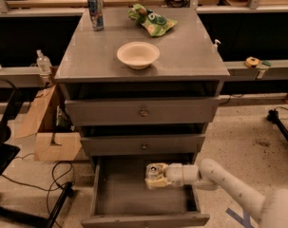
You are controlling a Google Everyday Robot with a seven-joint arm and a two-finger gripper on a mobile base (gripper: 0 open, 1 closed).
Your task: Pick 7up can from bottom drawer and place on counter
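Note:
The bottom drawer [120, 198] is pulled open and shows a plain grey floor. The 7up can [154, 171], short with a silvery top, is held up in my gripper above it toward the back right. My gripper [155, 175] reaches in from the right on a white arm, and its pale fingers [155, 183] sit around the can's body. The counter [186, 56] is the grey cabinet top above.
On the counter are a pale bowl [138, 54], a tall blue-and-silver can [95, 13] at the back left and a green bag [151, 20] at the back. Two shut drawers with round knobs [143, 112] lie above the open drawer. A cardboard box [51, 132] and cables are on the floor at the left.

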